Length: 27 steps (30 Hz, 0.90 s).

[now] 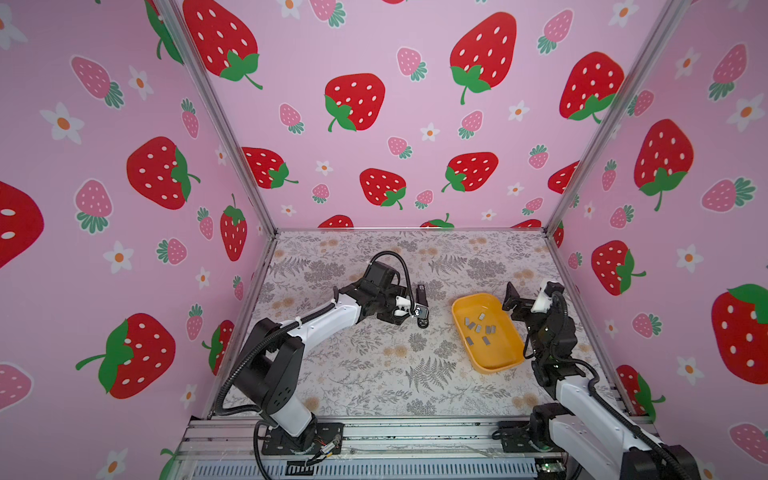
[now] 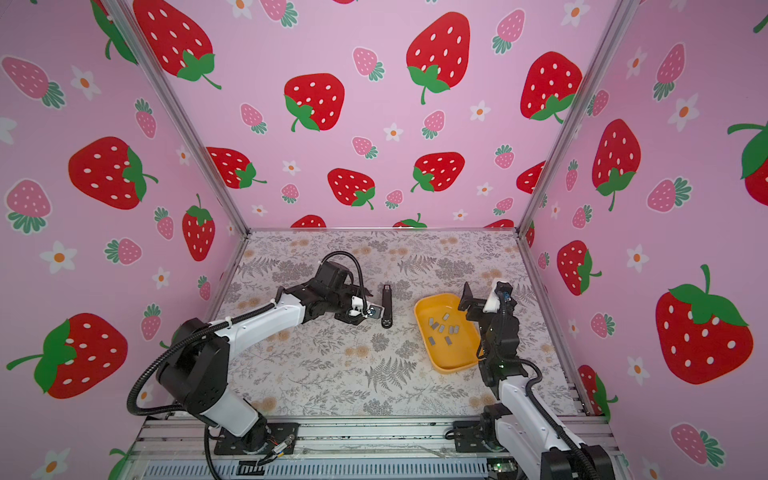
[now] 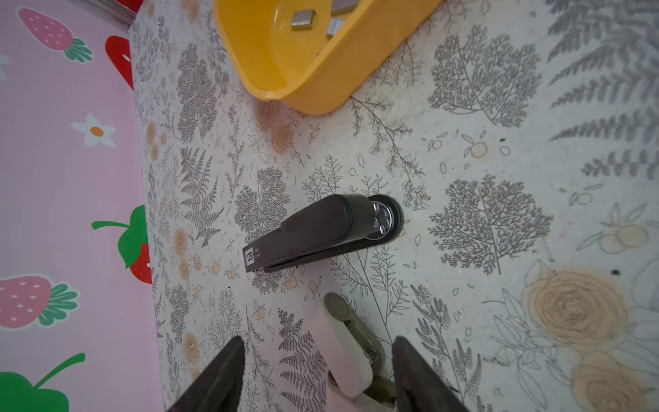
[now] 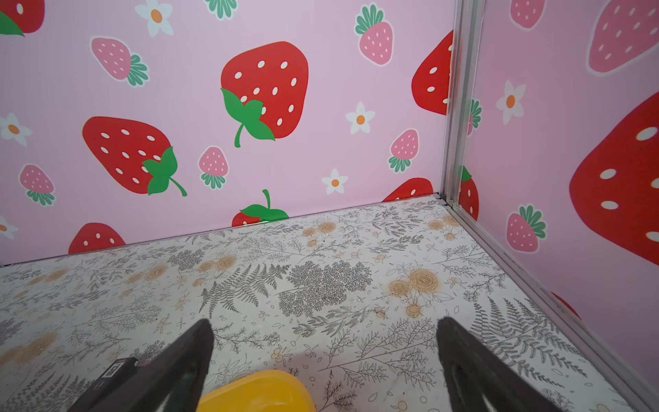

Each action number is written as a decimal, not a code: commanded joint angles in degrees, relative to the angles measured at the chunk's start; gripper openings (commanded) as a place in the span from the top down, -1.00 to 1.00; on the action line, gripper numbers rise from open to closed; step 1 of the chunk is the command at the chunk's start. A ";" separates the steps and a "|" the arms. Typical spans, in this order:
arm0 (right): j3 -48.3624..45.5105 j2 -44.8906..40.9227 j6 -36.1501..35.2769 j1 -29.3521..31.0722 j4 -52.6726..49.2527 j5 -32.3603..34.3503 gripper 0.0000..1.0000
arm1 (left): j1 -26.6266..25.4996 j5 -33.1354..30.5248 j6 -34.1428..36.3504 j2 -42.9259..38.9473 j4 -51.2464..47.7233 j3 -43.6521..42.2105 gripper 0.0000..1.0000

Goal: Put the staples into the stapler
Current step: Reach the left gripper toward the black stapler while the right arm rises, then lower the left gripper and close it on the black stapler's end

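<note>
Staples (image 1: 478,328), several short grey metallic rectangular strips, lay loose at odd angles on the floor of a shallow yellow plastic tray (image 1: 496,362) with rounded corners, on the right half of the table (image 1: 374,374) in both top views. A small whitish stapler (image 3: 344,353) with olive-grey metal parts lay flat at the left gripper (image 3: 318,344). Its jaws stood apart, with a clear gap on one side; whether the other finger touched could not be told. A long black stapler (image 3: 317,232) with a white label at one end lay just beyond, apart from the whitish stapler and the yellow tray. The right gripper (image 4: 324,324) hung spread wide, holding nothing, by the tray's far end. The table wore a pale covering printed with grey ferns and tan roses. Pink walls (image 1: 374,124) with red strawberries and white flowers closed three sides, joined by aluminium posts (image 1: 216,116); a metal rail (image 1: 374,436) ran along the near edge. The tray sat near the right wall, while the middle and near table lay open.
</note>
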 commanded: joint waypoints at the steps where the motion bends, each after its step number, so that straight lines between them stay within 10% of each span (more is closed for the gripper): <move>1: 0.20 -0.17 -0.20 -0.33 3.59 -1.09 -0.99 | -1.37 -0.74 7.08 3.23 -2.91 3.94 -0.34; 27: 1.34 4.72 -0.18 -0.34 5.20 -0.63 -0.99 | -9.08 -10.07 18.77 23.77 -13.85 26.60 -0.07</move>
